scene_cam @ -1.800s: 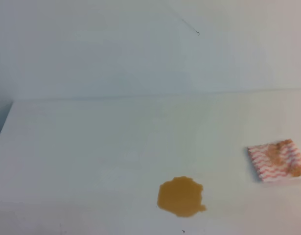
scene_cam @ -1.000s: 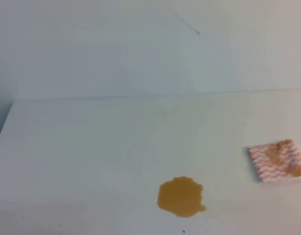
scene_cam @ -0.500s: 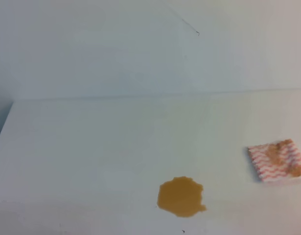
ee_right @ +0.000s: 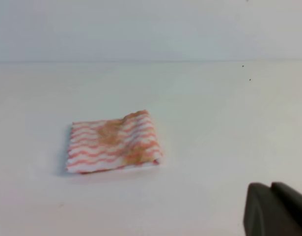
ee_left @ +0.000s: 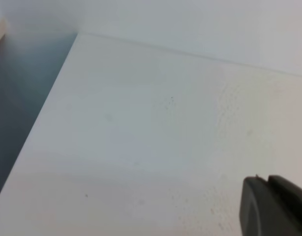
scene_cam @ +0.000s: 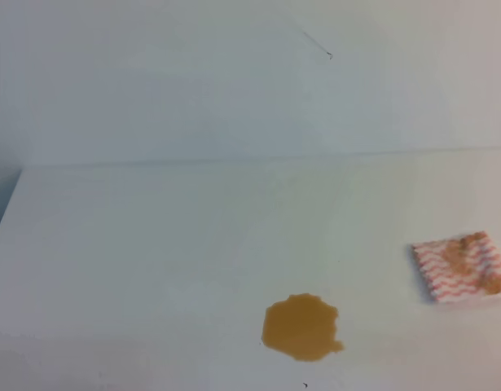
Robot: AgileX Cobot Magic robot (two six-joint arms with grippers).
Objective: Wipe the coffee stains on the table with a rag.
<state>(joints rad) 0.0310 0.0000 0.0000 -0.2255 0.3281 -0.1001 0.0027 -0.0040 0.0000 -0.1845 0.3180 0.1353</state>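
Note:
The coffee stain [scene_cam: 302, 327] is an orange-brown blotch near the front edge of the white table [scene_cam: 152, 244]. The rag [scene_cam: 461, 266], white with red-pink zigzags and brown smudges, lies flat at the right, apart from the stain; it also shows in the right wrist view [ee_right: 113, 142]. No arm shows in the exterior high view. Only a black finger [ee_left: 274, 207] of my left gripper shows, over bare table. A black finger [ee_right: 276, 209] of my right gripper shows, in front and to the right of the rag, not touching it.
A white wall [scene_cam: 234, 81] rises behind the table. The table's left edge [ee_left: 47, 103] drops to a dark gap. A small dark speck [scene_cam: 305, 384] lies in front of the stain.

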